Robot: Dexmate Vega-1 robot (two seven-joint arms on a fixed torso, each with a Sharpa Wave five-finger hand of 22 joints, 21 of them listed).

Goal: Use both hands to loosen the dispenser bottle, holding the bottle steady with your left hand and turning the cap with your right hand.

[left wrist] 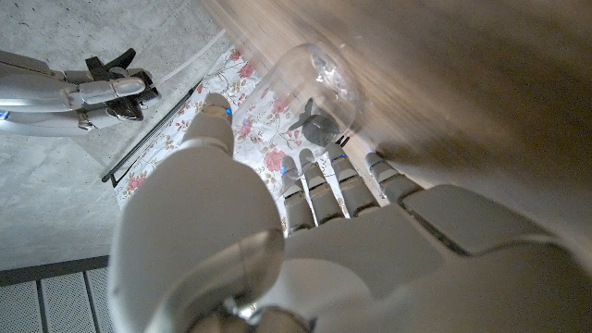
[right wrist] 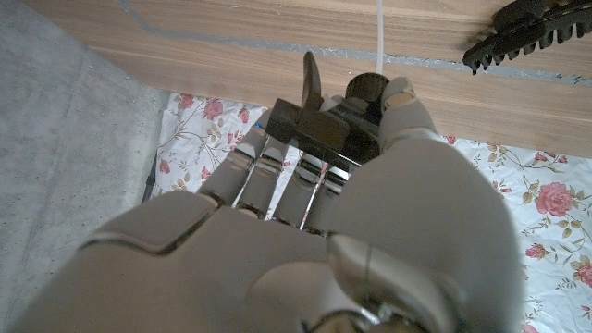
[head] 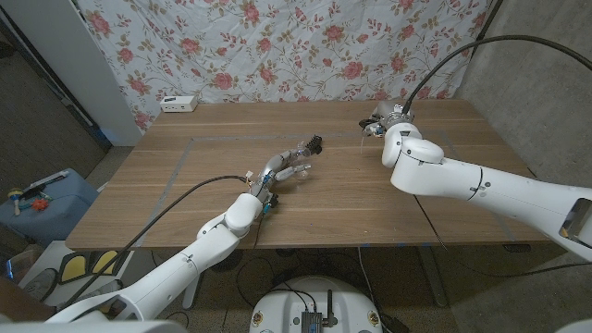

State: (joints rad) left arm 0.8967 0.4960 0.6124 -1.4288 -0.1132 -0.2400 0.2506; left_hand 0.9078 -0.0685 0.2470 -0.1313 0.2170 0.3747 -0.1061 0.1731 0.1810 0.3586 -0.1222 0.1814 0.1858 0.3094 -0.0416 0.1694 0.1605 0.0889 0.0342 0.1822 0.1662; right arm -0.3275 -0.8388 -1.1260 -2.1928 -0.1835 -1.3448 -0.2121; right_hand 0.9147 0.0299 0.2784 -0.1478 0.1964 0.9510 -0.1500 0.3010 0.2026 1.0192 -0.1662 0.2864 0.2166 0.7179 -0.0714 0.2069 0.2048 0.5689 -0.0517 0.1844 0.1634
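Observation:
My left hand (head: 277, 173) grips a clear plastic bottle (head: 298, 159) near the table's middle; the bottle is roughly upright, its rounded end pointing down to the table. In the left wrist view the fingers (left wrist: 319, 190) curl around the clear bottle (left wrist: 310, 83) and the thumb lies along its side. My right hand (head: 389, 121), at the back right of the table and well apart from the bottle, holds the black pump cap (right wrist: 328, 125), whose thin white tube (right wrist: 379, 28) sticks out past the fingers. The left wrist view also catches the right hand (left wrist: 106, 92) with the black cap.
A black toothed clip-like piece (head: 316, 143) is held up off the table at my left fingertips, by the bottle, and also appears in the right wrist view (right wrist: 527, 28). A white box (head: 178, 104) sits at the back left edge. A floral cloth (head: 305, 46) hangs behind the wooden table (head: 203, 199).

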